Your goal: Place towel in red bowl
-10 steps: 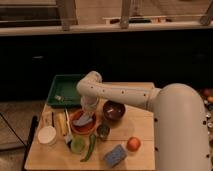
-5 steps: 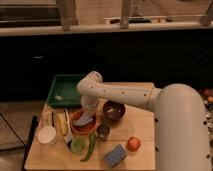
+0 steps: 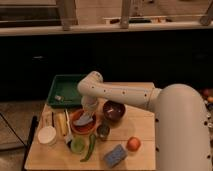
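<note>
The arm (image 3: 120, 93) is reaching from the right side across the table (image 3: 50, 158), and the gripper (image 3: 88, 110) is hanging just above the red bowl (image 3: 74, 126), pointing down. Its fingers are clenched, and they seem to be grasping the towel (image 3: 85, 119). The towel is showing as a pale lump under the gripper, over the inside of the bowl. I cannot tell if its lower end is already touching the bowl's bottom.

From here I am seeing a few risks:

- If the fingers are letting go while the gripper is too high or off centre, the soft towel may be falling over the rim and ending half outside, on the table.
- The cloth may be catching on a finger when the jaws are opening. Then it is going up again with the gripper, out of the bowl.
- The place is crowded. The maroon bowl (image 3: 114, 111) is standing just beside on the right, and a small can (image 3: 103, 131) is near the red bowl's edge. A sideways move of the wrist could be pushing one of them.
- Pressing down too far could be tilting the shallow bowl.
</note>
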Controlling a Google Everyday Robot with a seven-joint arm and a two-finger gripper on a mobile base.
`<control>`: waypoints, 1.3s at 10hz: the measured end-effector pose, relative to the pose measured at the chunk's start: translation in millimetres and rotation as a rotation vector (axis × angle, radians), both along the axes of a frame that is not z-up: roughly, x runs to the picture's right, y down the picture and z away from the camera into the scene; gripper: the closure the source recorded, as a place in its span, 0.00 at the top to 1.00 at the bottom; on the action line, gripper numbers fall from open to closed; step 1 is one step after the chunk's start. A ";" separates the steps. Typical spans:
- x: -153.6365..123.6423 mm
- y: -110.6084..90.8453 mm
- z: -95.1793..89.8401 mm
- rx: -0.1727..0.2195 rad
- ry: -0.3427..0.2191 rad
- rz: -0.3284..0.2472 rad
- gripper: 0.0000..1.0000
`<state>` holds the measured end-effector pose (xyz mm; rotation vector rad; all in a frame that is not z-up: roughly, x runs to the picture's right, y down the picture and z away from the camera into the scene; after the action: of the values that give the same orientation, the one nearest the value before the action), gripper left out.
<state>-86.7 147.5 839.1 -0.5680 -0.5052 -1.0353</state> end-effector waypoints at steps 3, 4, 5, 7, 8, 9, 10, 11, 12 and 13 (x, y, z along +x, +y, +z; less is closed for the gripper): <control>0.0 0.0 0.4 0.001 -0.002 -0.001 0.01; -0.3 0.2 0.6 0.002 -0.003 -0.002 0.01; -0.7 0.4 0.8 0.002 -0.003 -0.002 0.01; -1.4 0.6 0.9 0.003 -0.005 -0.004 0.01; -1.4 0.5 1.0 0.003 -0.006 -0.005 0.01; -1.6 0.6 1.2 0.004 -0.006 -0.006 0.01; -1.8 0.6 1.2 0.004 -0.007 -0.006 0.01; -1.8 0.7 1.3 0.004 -0.008 -0.007 0.01; -1.7 0.6 1.4 0.005 -0.009 -0.007 0.01; -1.3 0.5 1.5 0.005 -0.010 -0.008 0.01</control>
<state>-88.1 148.1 840.6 -0.5609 -0.5089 -1.0469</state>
